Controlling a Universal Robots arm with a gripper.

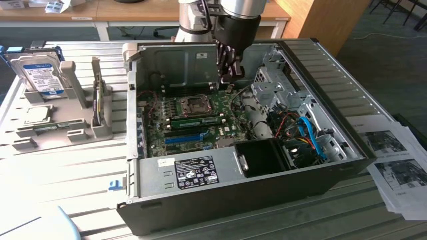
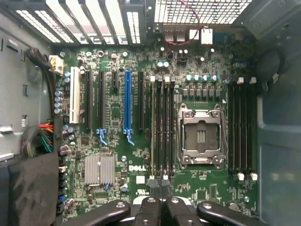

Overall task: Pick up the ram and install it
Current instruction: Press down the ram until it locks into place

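Note:
The ram (image 1: pixel 197 121), a long green stick, sits edge-up in a memory slot on the motherboard (image 1: pixel 220 132) of the open computer case, just in front of the processor socket (image 1: pixel 197 103). From the wrist view it is a thin green edge (image 2: pixel 153 132) among the black slots beside the socket (image 2: pixel 201 136). My gripper (image 1: pixel 229 80) hangs above the board inside the case, behind the socket and well clear of the ram. Its black fingers (image 2: pixel 149 209) are shut together with nothing between them, and the gripper (image 2: pixel 160 207) hovers over the end of the slot row.
A long blue slot (image 1: pixel 183 138) lies in front of the ram. A black fan shroud (image 1: pixel 263 157) and blue and red cables (image 1: pixel 307 132) fill the case's right side. A grey rack holding a hard drive (image 1: pixel 41 75) stands on the exterior view's left; papers (image 1: pixel 400 165) lie right.

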